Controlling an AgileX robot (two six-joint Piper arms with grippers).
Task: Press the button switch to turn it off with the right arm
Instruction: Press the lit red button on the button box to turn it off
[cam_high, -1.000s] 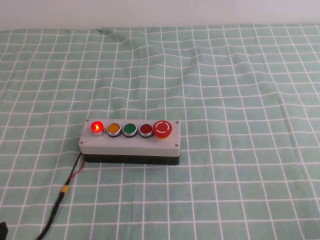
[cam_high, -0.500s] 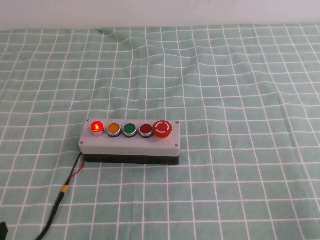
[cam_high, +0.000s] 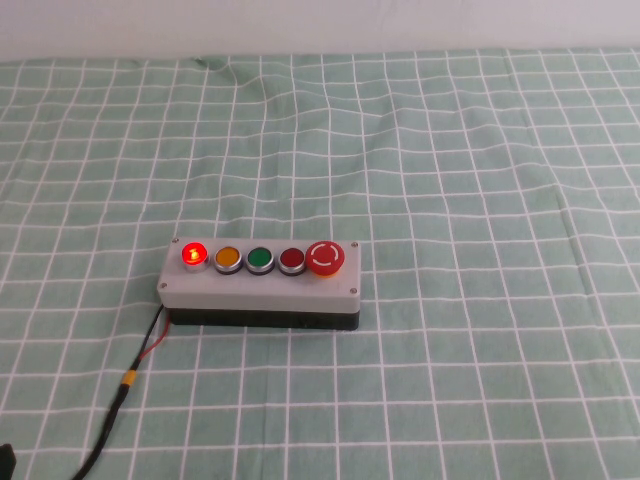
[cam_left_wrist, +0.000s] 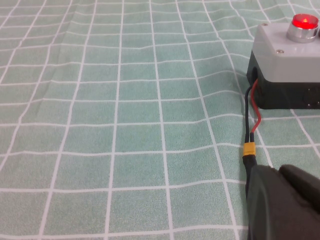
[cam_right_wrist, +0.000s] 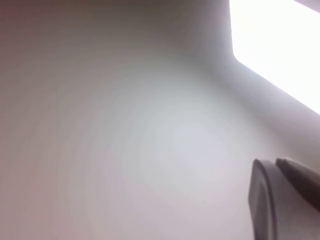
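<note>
Grey switch box (cam_high: 260, 290) mid surface (cam_high: 480, 200), left-end red button (cam_high: 193, 255) lit: not off yet. My right end effector (cam_right_wrist: 287, 200) faces blank wall, likely unstarted. Left end effector (cam_left_wrist: 282, 205) parked by cable (cam_left_wrist: 248, 125). Whether either is open or closed: cannot tell.

The grey button switch box (cam_high: 260, 291) is sitting on the green checked surface (cam_high: 480, 180), its red button (cam_high: 193, 254) at the nine o'clock end glowing, a cable (cam_high: 128, 380) trailing from it toward seven o'clock.
</note>
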